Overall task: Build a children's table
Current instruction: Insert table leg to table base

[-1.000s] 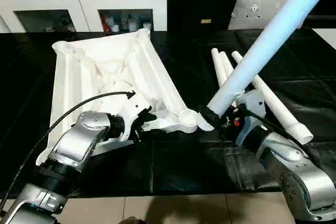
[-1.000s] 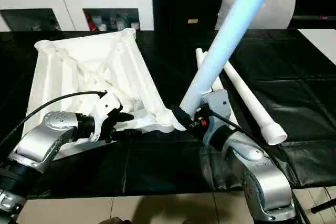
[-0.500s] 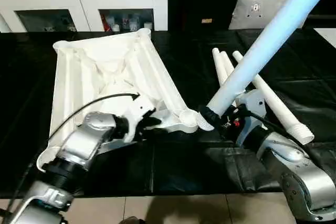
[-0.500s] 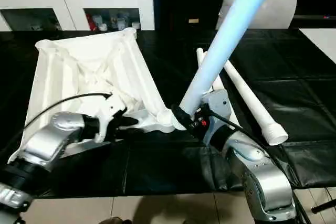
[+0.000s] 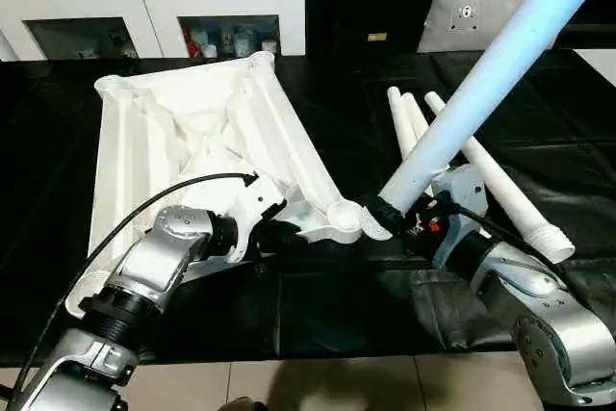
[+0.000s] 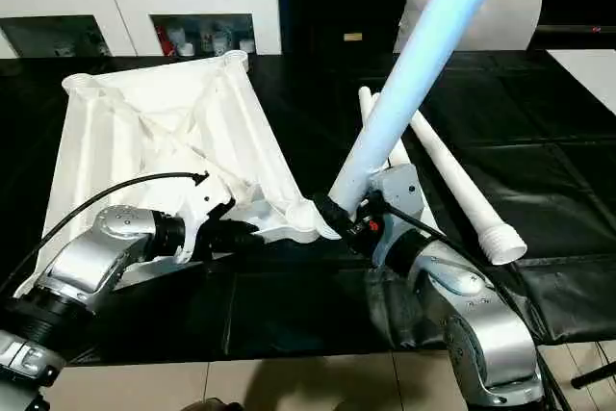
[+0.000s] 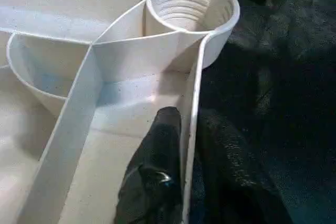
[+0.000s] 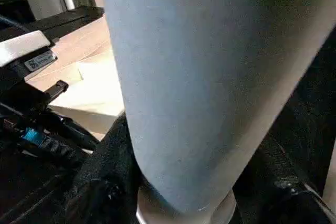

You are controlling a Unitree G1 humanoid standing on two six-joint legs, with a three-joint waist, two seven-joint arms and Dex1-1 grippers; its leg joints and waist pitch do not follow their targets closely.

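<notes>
Right gripper (image 5: 383, 214) is clamped on a leg (image 5: 481, 74) whose collar hangs at three o'clock of the top's (image 5: 183, 132) near socket (image 7: 189, 3). Left gripper (image 7: 181, 150) pinches the rim beside it. I fear a crooked entry: that tilted leg could cross-thread or shove the top.

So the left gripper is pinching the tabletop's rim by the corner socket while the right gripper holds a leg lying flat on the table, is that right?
Not quite. The leg in the right gripper is not lying flat: the left eye view shows it raised steeply, its lower end beside the socket. The left gripper does pinch the tabletop's rim by that socket.
</notes>
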